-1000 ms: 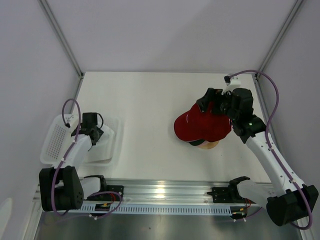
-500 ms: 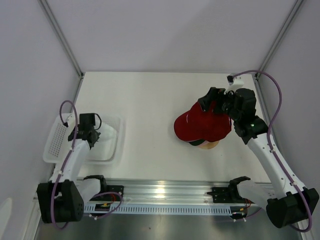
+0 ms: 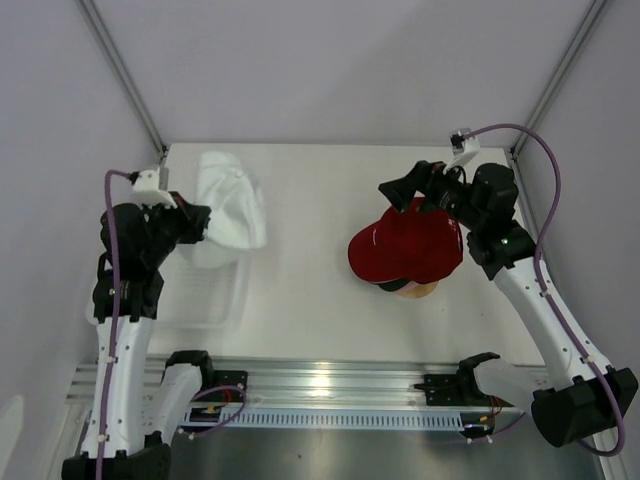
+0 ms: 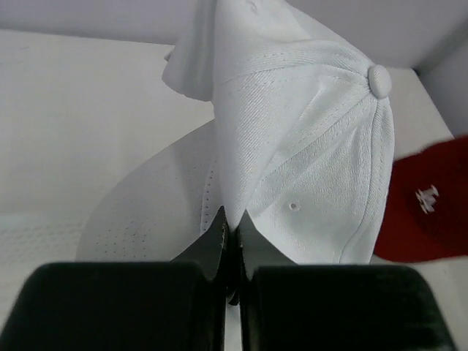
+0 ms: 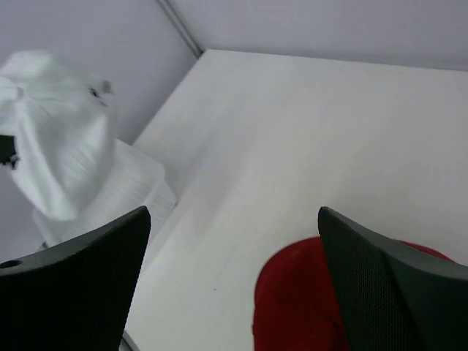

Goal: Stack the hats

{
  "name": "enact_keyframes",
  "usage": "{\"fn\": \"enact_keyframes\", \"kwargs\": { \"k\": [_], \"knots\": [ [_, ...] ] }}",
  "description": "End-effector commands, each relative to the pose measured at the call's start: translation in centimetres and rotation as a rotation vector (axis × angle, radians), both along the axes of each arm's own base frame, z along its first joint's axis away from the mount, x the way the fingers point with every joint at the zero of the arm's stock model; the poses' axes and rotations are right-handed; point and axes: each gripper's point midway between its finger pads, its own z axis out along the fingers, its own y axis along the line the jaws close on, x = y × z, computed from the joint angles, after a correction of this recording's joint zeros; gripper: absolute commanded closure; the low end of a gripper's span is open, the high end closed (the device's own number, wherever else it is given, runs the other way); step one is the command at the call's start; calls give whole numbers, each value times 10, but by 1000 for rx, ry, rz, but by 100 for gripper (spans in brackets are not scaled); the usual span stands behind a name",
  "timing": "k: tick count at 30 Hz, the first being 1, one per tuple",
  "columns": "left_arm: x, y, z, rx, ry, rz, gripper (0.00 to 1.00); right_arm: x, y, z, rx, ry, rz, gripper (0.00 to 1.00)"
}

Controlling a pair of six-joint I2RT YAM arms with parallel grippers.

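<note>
- The table (image 3: 320, 190) carries everything, and a broad stretch of it lies between the two claws.
- The white mesh basket (image 3: 235, 300) sits on the table beneath the left gripper (image 4: 232, 223), on its near side.
- The stack of hats, with a red cap (image 3: 405, 245) on top, sits just below the right gripper (image 3: 405, 190) and a little nearer than it.
  - A sliver of dark green cap (image 3: 388, 286) and the wooden stand (image 3: 420, 291) peep out from under the stack's near edge.
  - The right gripper's jaws are spread wide and hold nothing.
  - In the right wrist view, the red crown shows low between its fingers.
- The white cap (image 4: 314, 146) hangs clear of the table from the left gripper.
  - The jaws are pinched tight on a fold of the cap's crown cloth.
  - The rest of the cap billows out ahead of the fingertips.
- How the white cap is likely to handle:
  - It looks light and limp, because the crown creases and sags where it is nipped.
  - It will likely swing and twist on the way across.
  - It is cloth, so it is not fragile, and it is unlikely to slip out of a firm pinch.
- Where to take hold of it:
  - A crown fold is enough for carrying.
  - The brim is probably stiffer and would give better control over how the cap settles on the red one.
  - I cannot pick the brim out with certainty.
- The crown button (image 4: 378, 79) sits ahead of the left fingertips and to the right. It is too small to be worth gripping.
</note>
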Motion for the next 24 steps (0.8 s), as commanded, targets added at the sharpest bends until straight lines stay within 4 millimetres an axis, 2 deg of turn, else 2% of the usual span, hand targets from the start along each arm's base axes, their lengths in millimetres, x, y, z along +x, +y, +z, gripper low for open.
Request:
{"fn": "enact_keyframes", "kwargs": {
  "k": [1, 2, 4, 5, 8, 9, 11, 12, 15, 17, 22, 24],
  "knots": [
    [-5, -78, 28, 37, -141, -514, 99, -15, 32, 48, 92, -105, 166, 0],
    [-11, -100, 34, 53, -171, -607, 99, -16, 35, 49, 94, -103, 175, 0],
    [-13, -122, 39, 71, -198, -698, 99, -18, 37, 45, 97, -87, 174, 0],
    [-15, -144, 42, 87, -223, -786, 99, -18, 36, 42, 102, -70, 164, 1],
    [-13, -178, 56, 66, -277, -908, 99, -21, 27, 33, 88, -44, 119, 0],
    [-12, -184, 68, 53, -301, -924, 99, -27, 24, 27, 82, -34, 111, 0],
    [-10, -201, 69, -11, -277, -997, 99, -31, 21, 22, 84, -31, 102, 3],
    [-10, -207, 84, -20, -325, -1020, 99, -33, 20, 13, 87, -20, 99, 5],
    [-18, -226, 91, -40, -356, -1125, 99, -40, 17, 8, 90, -18, 96, 9],
    [-34, -237, 98, -35, -397, -1223, 99, -41, 15, 5, 83, -13, 85, 12],
    [-39, -244, 106, -42, -413, -1270, 99, -50, 15, 17, 112, -65, 102, 14],
    [-48, -246, 112, -48, -424, -1319, 99, -51, 12, 19, 122, -81, 87, 14]
  ]
}}
